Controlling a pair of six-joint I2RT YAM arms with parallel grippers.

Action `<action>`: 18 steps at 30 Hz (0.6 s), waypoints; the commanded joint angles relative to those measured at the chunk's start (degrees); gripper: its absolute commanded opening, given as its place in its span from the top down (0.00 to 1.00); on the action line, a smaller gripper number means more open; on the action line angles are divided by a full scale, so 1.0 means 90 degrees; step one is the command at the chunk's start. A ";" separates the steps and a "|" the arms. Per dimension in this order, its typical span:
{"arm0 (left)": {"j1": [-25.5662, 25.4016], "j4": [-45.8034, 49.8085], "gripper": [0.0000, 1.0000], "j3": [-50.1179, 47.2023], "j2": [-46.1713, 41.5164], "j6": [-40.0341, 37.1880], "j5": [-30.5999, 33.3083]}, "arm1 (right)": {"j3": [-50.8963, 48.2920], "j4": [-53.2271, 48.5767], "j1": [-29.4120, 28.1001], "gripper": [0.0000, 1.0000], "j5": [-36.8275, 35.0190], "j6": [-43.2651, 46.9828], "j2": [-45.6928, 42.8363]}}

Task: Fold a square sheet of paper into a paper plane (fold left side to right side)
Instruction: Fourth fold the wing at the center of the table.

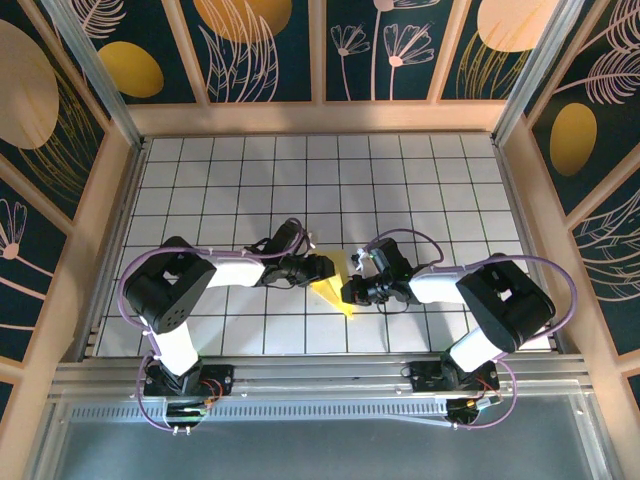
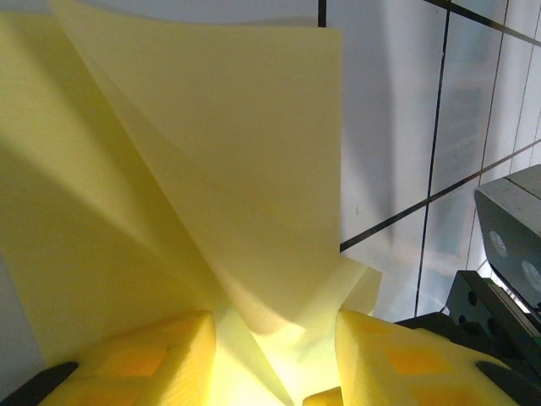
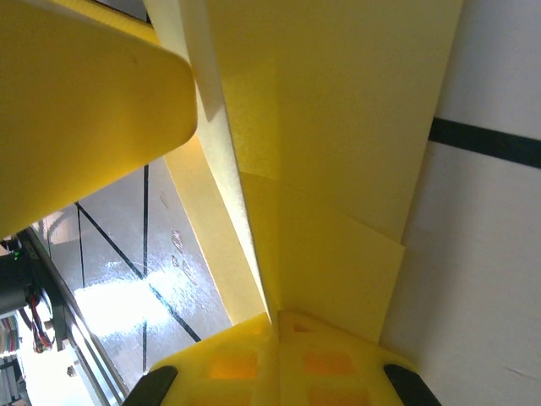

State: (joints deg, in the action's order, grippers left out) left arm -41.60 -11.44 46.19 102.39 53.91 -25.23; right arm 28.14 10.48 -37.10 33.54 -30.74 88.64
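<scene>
The square sheet of paper (image 1: 334, 290) is pale yellow and folded into a pointed, creased shape, resting at the table's middle front between my two grippers. In the left wrist view its flaps (image 2: 237, 152) stand up and spread. My left gripper (image 1: 327, 268) (image 2: 275, 342) straddles the paper's lower folds, its yellow fingers (image 2: 127, 364) standing apart. My right gripper (image 1: 352, 291) (image 3: 277, 326) is shut, and a layered edge of the paper (image 3: 338, 169) runs into the seam between its fingers. One left finger (image 3: 84, 101) looms close beside that edge.
The white gridded table (image 1: 300, 180) is ringed by wooden-framed dark patterned walls (image 1: 60, 120). A metal rail (image 1: 320, 380) runs along the near edge by both arm bases. The right arm's grey housing (image 2: 511, 245) sits close to my left gripper.
</scene>
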 commanded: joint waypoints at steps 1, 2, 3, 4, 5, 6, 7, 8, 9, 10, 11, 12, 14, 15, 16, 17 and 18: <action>-0.0026 0.0328 0.58 0.0170 0.0206 -0.0035 0.0164 | 0.0071 -0.0333 0.0031 1.00 -0.0116 0.0086 0.0188; -0.0026 0.0371 0.59 0.0179 0.0236 -0.0044 0.0184 | 0.0084 -0.0323 0.0040 1.00 -0.0097 0.0086 0.0176; -0.0026 0.0404 0.58 0.0194 0.0259 -0.0057 0.0203 | 0.0095 -0.0322 0.0036 1.00 -0.0076 0.0086 0.0169; -0.0026 0.0444 0.58 0.0199 0.0279 -0.0053 0.0230 | 0.0110 -0.0325 0.0034 0.99 -0.0065 0.0086 0.0149; -0.0026 0.0475 0.59 0.0209 0.0303 -0.0071 0.0244 | 0.0115 -0.0325 0.0031 0.98 -0.0055 0.0084 0.0133; -0.0026 0.0497 0.59 0.0214 0.0325 -0.0065 0.0259 | 0.0125 -0.0313 0.0031 0.97 -0.0038 0.0095 0.0122; -0.0021 0.0526 0.59 0.0210 0.0347 -0.0067 0.0281 | 0.0140 -0.0324 0.0039 0.96 -0.0027 0.0095 0.0102; -0.0023 0.0564 0.59 0.0223 0.0355 -0.0080 0.0308 | 0.0154 -0.0324 0.0032 0.95 -0.0016 0.0100 0.0067; -0.0026 0.0603 0.59 0.0226 0.0367 -0.0100 0.0327 | 0.0164 -0.0333 0.0045 0.94 -0.0006 0.0118 0.0032; -0.0023 0.0634 0.59 0.0238 0.0376 -0.0110 0.0350 | 0.0181 -0.0340 0.0043 0.93 0.0003 0.0115 -0.0004; -0.0025 0.0672 0.59 0.0238 0.0389 -0.0121 0.0376 | 0.0184 -0.0344 0.0042 0.91 0.0004 0.0115 -0.0056; -0.0023 0.0698 0.59 0.0253 0.0400 -0.0125 0.0390 | 0.0193 -0.0343 0.0054 0.89 0.0018 0.0115 -0.0115; -0.0026 0.0735 0.59 0.0243 0.0413 -0.0139 0.0428 | 0.0185 -0.0297 0.0071 0.85 0.0079 0.0097 -0.0268; -0.0025 0.0734 0.59 0.0231 0.0422 -0.0135 0.0431 | 0.0184 -0.0266 0.0098 0.83 0.0124 0.0087 -0.0362; -0.0026 0.0726 0.59 0.0224 0.0427 -0.0138 0.0431 | 0.0184 -0.0253 0.0114 0.81 0.0171 0.0086 -0.0444; -0.0025 0.0724 0.59 0.0226 0.0439 -0.0132 0.0431 | 0.0184 -0.0246 0.0142 0.78 0.0214 0.0076 -0.0542; -0.0026 0.0724 0.59 0.0210 0.0436 -0.0134 0.0436 | 0.0184 -0.0254 0.0174 0.76 0.0259 0.0085 -0.0642</action>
State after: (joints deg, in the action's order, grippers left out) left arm -41.58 -8.75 48.45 103.57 53.84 -24.51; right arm 28.91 8.75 -36.53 34.35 -30.46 85.97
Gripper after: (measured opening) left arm 0.411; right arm 0.226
